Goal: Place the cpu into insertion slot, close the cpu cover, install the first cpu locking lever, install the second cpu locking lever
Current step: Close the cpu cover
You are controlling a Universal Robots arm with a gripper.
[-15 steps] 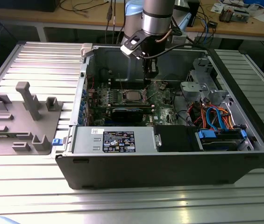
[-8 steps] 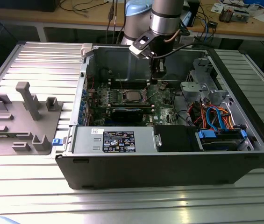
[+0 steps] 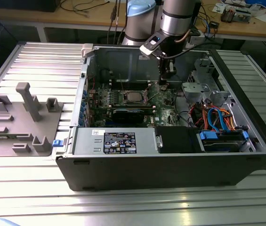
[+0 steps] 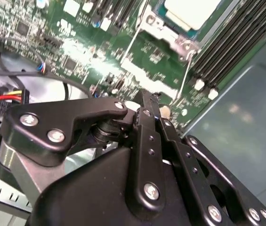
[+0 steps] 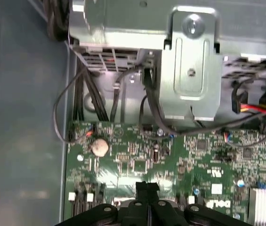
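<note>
Lying open on the ribbed desk [image 3: 29,61], the computer case [image 3: 170,165] is admitting the end effector [image 3: 163,84], pinched narrow, near the cpu [image 4: 189,12].

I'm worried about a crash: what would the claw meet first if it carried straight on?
Most likely the green circuit board, just beside the chip socket; the claw points down at it, though depth is unclear.

One cpu [image 3: 133,97], one computer case [image 3: 170,174]
</note>
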